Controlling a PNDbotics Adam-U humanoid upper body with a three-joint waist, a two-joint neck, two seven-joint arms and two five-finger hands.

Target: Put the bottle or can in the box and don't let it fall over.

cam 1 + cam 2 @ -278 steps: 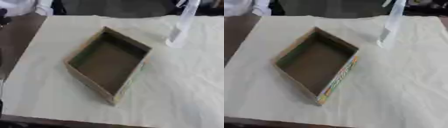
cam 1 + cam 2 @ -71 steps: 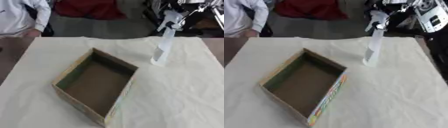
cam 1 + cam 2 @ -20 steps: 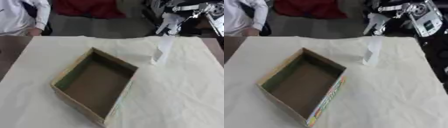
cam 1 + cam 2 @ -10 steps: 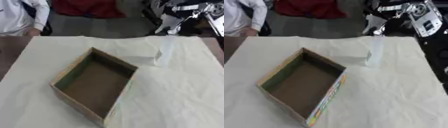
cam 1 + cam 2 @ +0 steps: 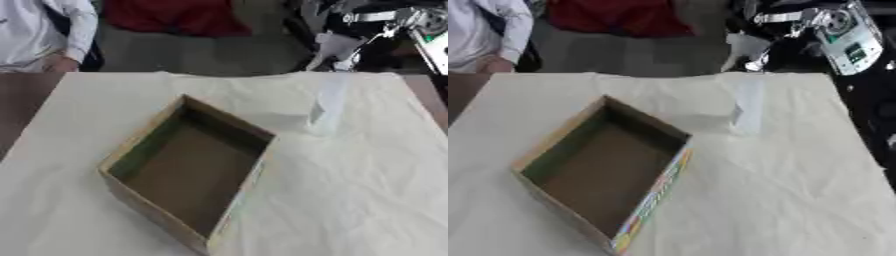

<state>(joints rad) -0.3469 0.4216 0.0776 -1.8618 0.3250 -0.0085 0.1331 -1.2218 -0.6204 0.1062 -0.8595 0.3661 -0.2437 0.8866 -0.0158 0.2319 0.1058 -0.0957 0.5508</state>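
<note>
Our right hand (image 5: pixel 337 47) reaches in from the upper right, at the neck of the clear bottle (image 5: pixel 326 107); we cannot tell whether its fingers are spread or curled, nor whether they touch the bottle. The bottle stands upright on the pale cloth (image 5: pixel 350 190). Left of the hand and nearer us lies the open cardboard box (image 5: pixel 601 172), apart from the bottle.

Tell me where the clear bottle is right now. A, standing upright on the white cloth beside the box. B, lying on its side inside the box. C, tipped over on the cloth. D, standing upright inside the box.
A: the clear bottle stands upright on the white cloth, outside the far right side of the open box, which holds nothing.
</note>
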